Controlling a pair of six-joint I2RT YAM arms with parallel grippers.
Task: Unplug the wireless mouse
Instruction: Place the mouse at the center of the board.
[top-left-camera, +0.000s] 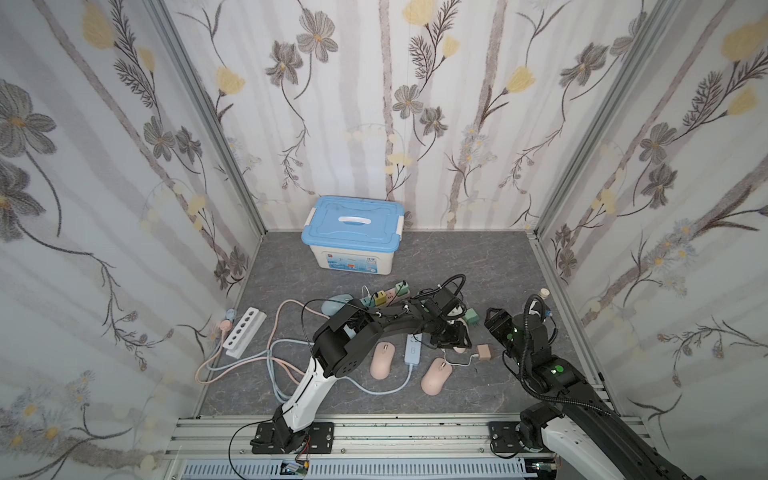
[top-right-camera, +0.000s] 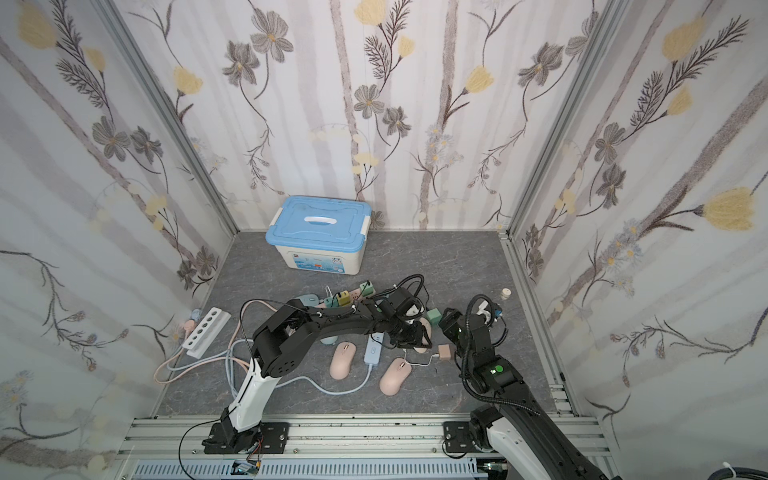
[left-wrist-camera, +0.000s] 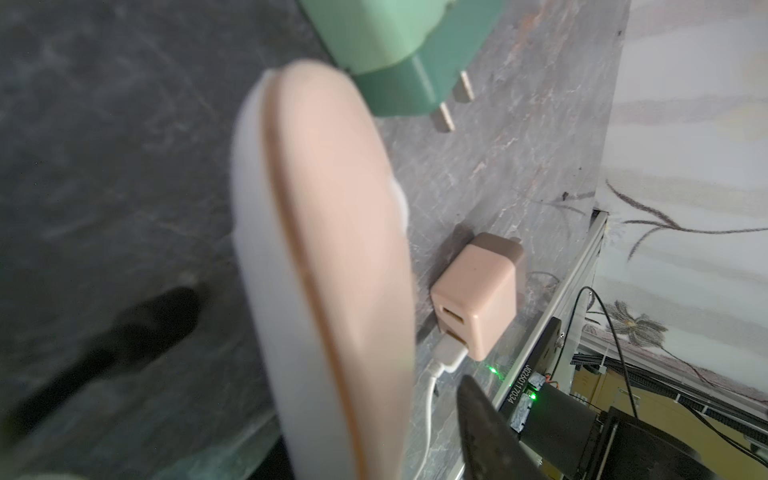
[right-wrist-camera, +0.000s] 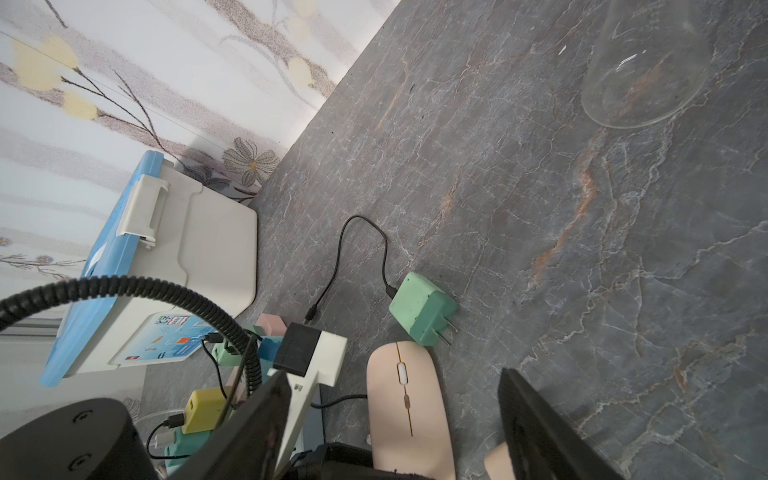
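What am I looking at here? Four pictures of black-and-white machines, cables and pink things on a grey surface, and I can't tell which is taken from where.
These are two robot arms, a left arm and a right arm, bolted to a rail; each ends in a two-fingered gripper. Both top views look down from overhead, like a pair of eyes. The other two pictures come from small cameras on the arms' wrists, hence the close-ups. On the grey table lie computer mice, power strips, chargers, cables, a blue-lidded box and a glass flask. The left gripper holds a pink mouse, near a pink charger with a white cable plugged in. The right gripper is open and holds nothing.
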